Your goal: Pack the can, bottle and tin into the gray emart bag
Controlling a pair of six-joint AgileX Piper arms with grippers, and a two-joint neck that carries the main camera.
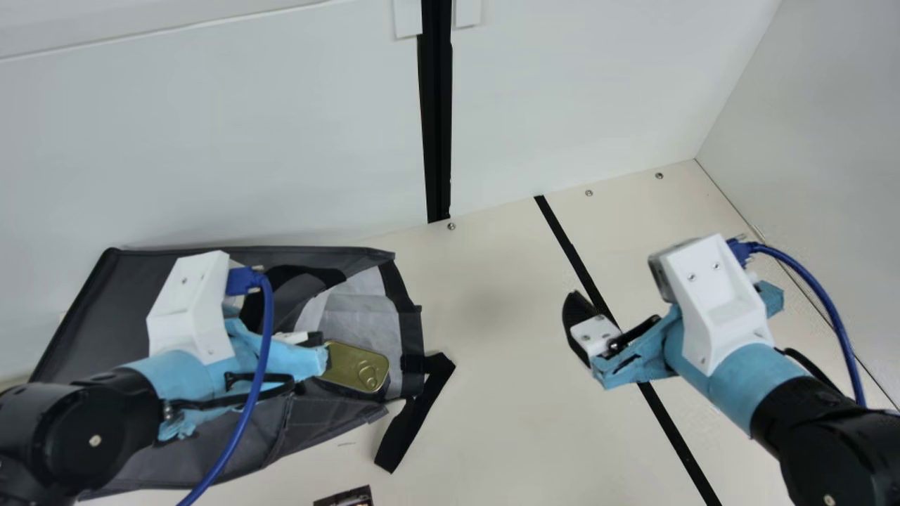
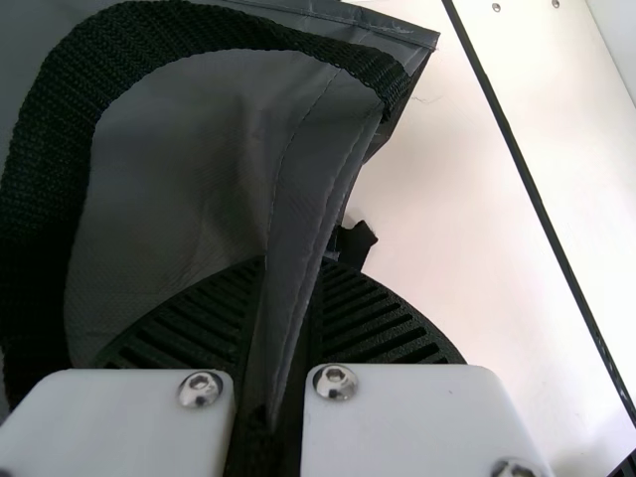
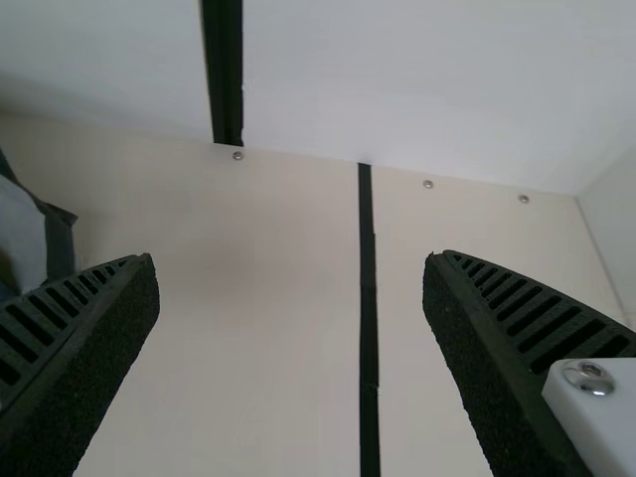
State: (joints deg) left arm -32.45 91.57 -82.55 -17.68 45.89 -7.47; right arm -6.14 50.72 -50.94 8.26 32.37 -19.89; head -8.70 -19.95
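Observation:
My left gripper (image 1: 309, 357) is over the gray bag (image 1: 84, 330) at the main view's left. In the left wrist view, the same gripper (image 2: 275, 328) is shut on a folded edge of the bag (image 2: 189, 169), pinched between its ribbed fingers. The gold tin (image 1: 356, 367) with a pull ring lies at the bag's mouth against the pale lining, just beside the left gripper. Off to the right, my right gripper (image 1: 581, 327) hangs over the table; in the right wrist view this gripper (image 3: 293, 318) stands open, its fingers wide apart with nothing between them.
A black strap (image 1: 415, 414) trails from the bag's mouth onto the cream table (image 1: 506, 393). A small dark printed item (image 1: 344, 497) is at the near edge. White walls (image 1: 211, 140) rise behind and at the right, and a black line (image 1: 576, 253) crosses the tabletop.

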